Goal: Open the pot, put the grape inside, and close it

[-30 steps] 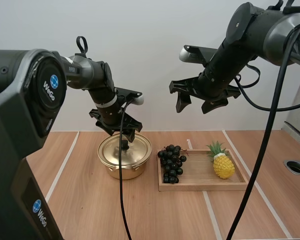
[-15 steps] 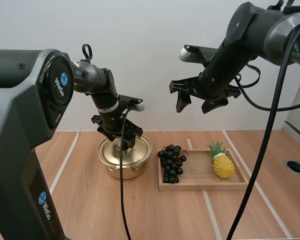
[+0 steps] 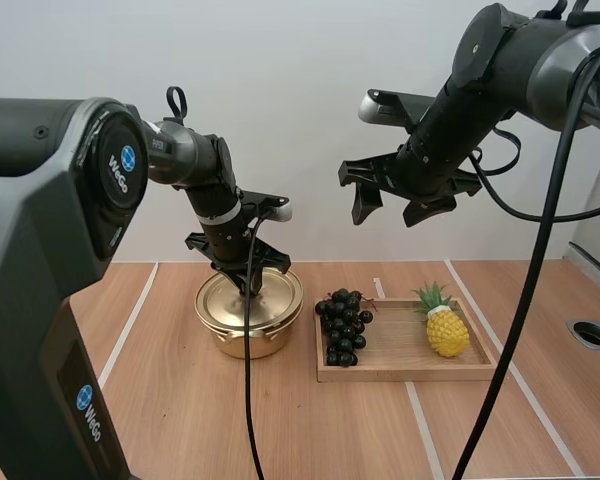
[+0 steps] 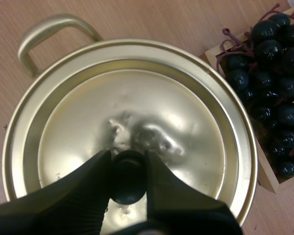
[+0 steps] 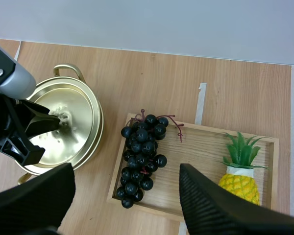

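Our left jaws pinch, half hiding it, the round black knob (image 4: 129, 177) of the shiny golden lid (image 4: 137, 107); our right jaws stand wide open, empty.

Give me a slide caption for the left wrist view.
Left gripper pinching the black knob of the gold pot lid, grapes in the tray alongside.
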Robot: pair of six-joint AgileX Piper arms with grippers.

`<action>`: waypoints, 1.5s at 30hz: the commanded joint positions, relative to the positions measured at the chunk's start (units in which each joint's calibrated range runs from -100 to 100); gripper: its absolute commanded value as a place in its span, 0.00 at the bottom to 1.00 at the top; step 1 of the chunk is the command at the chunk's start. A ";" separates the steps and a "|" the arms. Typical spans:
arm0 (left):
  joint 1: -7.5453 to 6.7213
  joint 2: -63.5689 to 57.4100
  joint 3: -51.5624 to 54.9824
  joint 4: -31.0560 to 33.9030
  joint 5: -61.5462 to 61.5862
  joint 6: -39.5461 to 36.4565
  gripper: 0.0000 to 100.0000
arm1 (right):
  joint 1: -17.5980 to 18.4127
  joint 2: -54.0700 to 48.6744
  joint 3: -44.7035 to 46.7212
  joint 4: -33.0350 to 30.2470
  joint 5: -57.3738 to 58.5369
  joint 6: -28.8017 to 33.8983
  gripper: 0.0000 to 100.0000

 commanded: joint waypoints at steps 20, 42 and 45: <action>0.00 -12.30 -8.81 9.08 -2.62 -7.99 0.01 | -0.27 -0.74 0.12 0.36 0.00 -0.57 1.00; 0.14 -32.86 -34.35 17.51 -13.20 -15.06 0.01 | -0.27 -0.74 0.12 0.36 0.00 -0.67 1.00; 0.14 -34.32 -39.25 17.51 -13.19 -15.19 0.00 | -0.27 -0.74 0.12 0.36 0.00 -0.67 1.00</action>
